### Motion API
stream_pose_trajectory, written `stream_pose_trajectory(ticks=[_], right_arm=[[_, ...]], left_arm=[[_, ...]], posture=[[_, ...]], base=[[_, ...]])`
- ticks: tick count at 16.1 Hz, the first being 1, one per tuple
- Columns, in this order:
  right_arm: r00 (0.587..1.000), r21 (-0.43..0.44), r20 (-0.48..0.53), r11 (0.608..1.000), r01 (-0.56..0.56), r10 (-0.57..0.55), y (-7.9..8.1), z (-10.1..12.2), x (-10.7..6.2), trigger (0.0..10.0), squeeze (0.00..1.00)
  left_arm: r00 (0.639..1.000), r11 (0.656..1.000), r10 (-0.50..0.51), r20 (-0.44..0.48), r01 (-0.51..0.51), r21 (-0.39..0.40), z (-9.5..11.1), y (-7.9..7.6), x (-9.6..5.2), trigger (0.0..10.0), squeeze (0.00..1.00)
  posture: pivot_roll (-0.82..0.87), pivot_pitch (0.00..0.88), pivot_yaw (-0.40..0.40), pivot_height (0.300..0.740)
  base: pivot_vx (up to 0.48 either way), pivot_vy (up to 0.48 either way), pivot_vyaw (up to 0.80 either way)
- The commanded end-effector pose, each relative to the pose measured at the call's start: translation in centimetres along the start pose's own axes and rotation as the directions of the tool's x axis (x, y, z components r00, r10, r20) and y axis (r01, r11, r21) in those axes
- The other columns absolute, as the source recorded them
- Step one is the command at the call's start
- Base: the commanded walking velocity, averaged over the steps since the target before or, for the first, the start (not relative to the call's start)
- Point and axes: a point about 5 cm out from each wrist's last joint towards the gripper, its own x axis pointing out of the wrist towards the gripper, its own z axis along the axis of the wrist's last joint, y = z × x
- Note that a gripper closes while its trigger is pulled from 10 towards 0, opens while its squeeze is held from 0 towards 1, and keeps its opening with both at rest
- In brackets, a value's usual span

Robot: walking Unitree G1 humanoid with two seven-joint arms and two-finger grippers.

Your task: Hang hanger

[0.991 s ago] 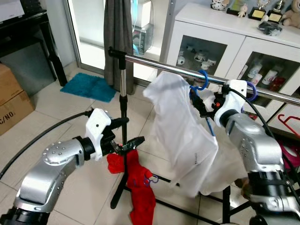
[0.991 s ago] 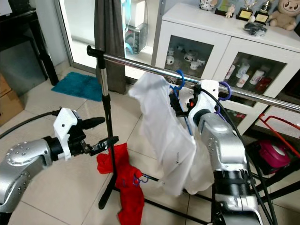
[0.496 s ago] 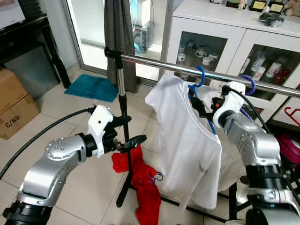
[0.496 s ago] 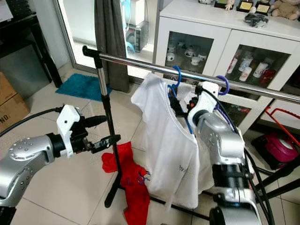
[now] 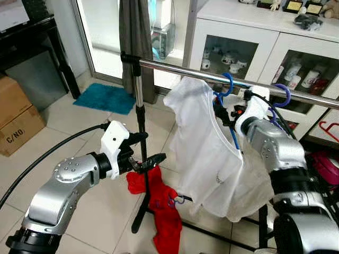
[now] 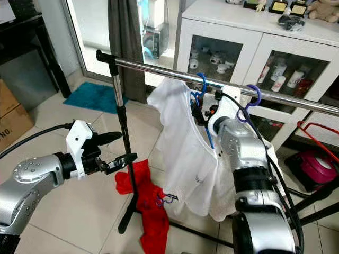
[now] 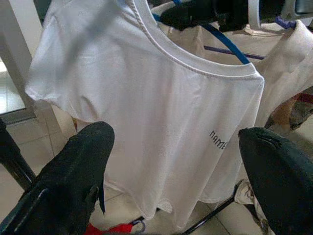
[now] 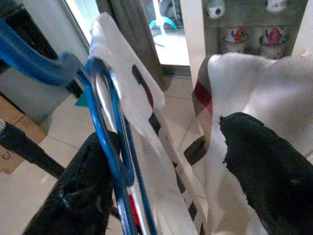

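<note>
The white shirt [image 5: 209, 153] covers most of the blue hanger [image 5: 226, 114]. The rail [image 5: 175, 69] runs off the right edge, and the shirt's tiny print [image 7: 218, 139] is readable up close.

Clothes rail ahead, right gripper at the hanging shirt.

The white T-shirt [image 5: 206, 153] on its blue plastic hanger [image 5: 226, 100] hangs from the chrome rail [image 5: 180, 71], just beside the right gripper [image 5: 225, 115]. The left gripper [image 5: 150, 151], beside the rail's upright post [image 5: 141, 132], has the red cloth [image 5: 159, 203] below it and the glass-fronted white cabinet [image 5: 249, 39] beyond.
</note>
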Motion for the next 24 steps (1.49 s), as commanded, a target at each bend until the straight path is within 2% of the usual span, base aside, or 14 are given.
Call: stream_pose_trajectory(ticks=[1, 2, 15, 18, 20, 23, 24], right_arm=[[0.999, -0.03, 0.034, 1.0, 0.009, -0.008, 0.1, 1.0, 0.3, 0.3, 0.0], [1.0, -0.035, 0.026, 0.999, 0.009, -0.008, 0.2, 1.0, 0.5, 0.0, 0.0], [0.999, -0.052, 0.026, 0.998, 0.031, -0.03, -0.8, 0.1, -0.2, 0.0, 0.0], [0.995, -0.089, 0.097, 0.996, 0.023, -0.014, -0.5, 0.7, -0.7, 0.0, 0.0], [0.985, -0.112, 0.168, 0.994, -0.008, 0.027, 0.0, 1.5, -1.6, 0.0, 0.0], [0.979, -0.123, 0.199, 0.992, -0.016, 0.04, 0.1, 1.6, -2.6, 0.0, 0.0], [0.973, -0.134, 0.225, 0.991, -0.019, 0.049, 0.1, 1.7, -3.8, 0.0, 0.0]], left_arm=[[1.0, 1.0, 0.016, 0.008, -0.016, 0.02, 0.2, -0.1, 0.0, 10.0, 0.0], [1.0, 0.999, 0.027, 0.008, -0.027, 0.025, 0.2, -0.1, 0.0, 10.0, 0.0], [1.0, 0.999, 0.017, 0.013, -0.018, 0.039, 0.7, -0.5, 0.3, 10.0, 0.0], [1.0, 0.999, 0.022, 0.012, -0.023, 0.039, 0.8, -0.5, 0.2, 10.0, 0.0], [0.997, 0.997, 0.07, 0.023, -0.071, 0.035, 0.8, 0.0, 0.1, 10.0, 0.0], [0.99, 0.99, 0.136, 0.045, -0.138, 0.028, 0.8, 0.3, 0.3, 10.0, 0.0], [0.968, 0.97, 0.242, 0.062, -0.244, 0.019, 0.7, 0.7, 0.5, 10.0, 0.0]], posture=[[-0.03, 0.0, -0.056, 0.74], [-0.03, 0.0, -0.059, 0.74], [-0.04, 0.0, -0.053, 0.74], [-0.04, 0.0, -0.061, 0.74], [-0.03, 0.0, -0.068, 0.74], [-0.04, 0.0, -0.074, 0.74], [-0.05, 0.0, -0.072, 0.74]], base=[[0.0, 0.0, 0.0], [0.0, 0.0, 0.0], [0.0, 0.0, 0.0], [0.0, 0.0, 0.0], [0.0, 0.0, 0.0], [0.0, 0.0, 0.0], [0.0, 0.0, 0.0]])
